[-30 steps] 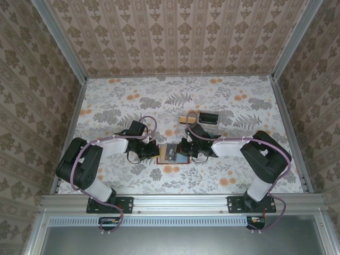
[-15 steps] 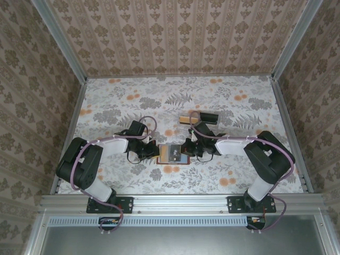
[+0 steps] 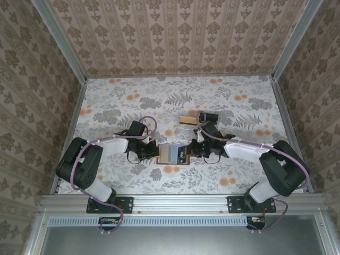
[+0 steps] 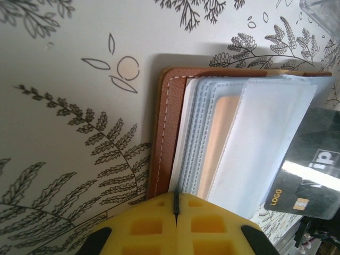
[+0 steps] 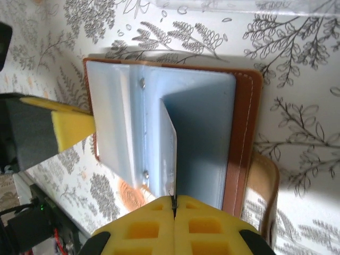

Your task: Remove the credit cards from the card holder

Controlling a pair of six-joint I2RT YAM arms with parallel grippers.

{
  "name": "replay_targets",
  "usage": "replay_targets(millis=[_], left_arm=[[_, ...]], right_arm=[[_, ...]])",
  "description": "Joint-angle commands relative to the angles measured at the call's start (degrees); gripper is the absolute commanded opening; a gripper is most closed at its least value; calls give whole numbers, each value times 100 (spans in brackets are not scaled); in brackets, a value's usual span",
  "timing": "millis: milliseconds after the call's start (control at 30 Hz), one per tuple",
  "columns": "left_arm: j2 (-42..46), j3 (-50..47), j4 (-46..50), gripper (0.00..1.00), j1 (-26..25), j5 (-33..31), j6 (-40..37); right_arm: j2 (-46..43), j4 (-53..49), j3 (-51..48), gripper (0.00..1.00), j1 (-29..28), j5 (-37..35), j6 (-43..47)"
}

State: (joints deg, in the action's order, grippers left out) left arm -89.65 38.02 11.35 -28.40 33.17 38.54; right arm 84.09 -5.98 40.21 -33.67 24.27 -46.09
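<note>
The brown card holder (image 3: 171,154) lies open on the table between both arms, its light blue sleeves (image 4: 212,133) fanned inside the brown rim (image 5: 245,133). My left gripper (image 3: 155,152) is shut on the sleeves' left edge, its tips (image 4: 176,201) meeting there. My right gripper (image 3: 189,151) is shut on one of the credit cards (image 5: 171,151), which stands on edge over the lining from its tips (image 5: 173,201). In the left wrist view this card (image 4: 305,172) looks dark and is printed LOGO. A tan card (image 4: 223,143) shows inside a sleeve.
A clear plastic tray (image 3: 208,118) holding something dark stands just behind the card holder, with a tan card (image 3: 185,119) lying at its left. The floral table (image 3: 127,101) is walled on three sides. My left finger (image 5: 69,127) shows beside the wallet's left edge.
My right arm has swung out to the right, drawing its gripper and the card away from the holder's middle. The left gripper has stayed put on the holder.
</note>
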Motion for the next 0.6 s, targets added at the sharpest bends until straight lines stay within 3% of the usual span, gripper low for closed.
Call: replay_targets(millis=[0,200,267,433,567], left_arm=[[-97,90,352,0,52,-171,-93],[118,243,464,0,56,-165,-150],[224,333,536,6,74,-173,-181],[593,559,736,55,158,-197,-233],[917,671,877,79,330,-236,-270]], right_arm=[[-402,-670,58,0,71,-18,371],[-1022,-1953,900,0,82,-398,1196],[-1052,-2424,1342,0,85,-581,1566],[-859,-3740,2551,0,84,-1255,2737],[-591,-4451,3398,0,78,-1753,3856]])
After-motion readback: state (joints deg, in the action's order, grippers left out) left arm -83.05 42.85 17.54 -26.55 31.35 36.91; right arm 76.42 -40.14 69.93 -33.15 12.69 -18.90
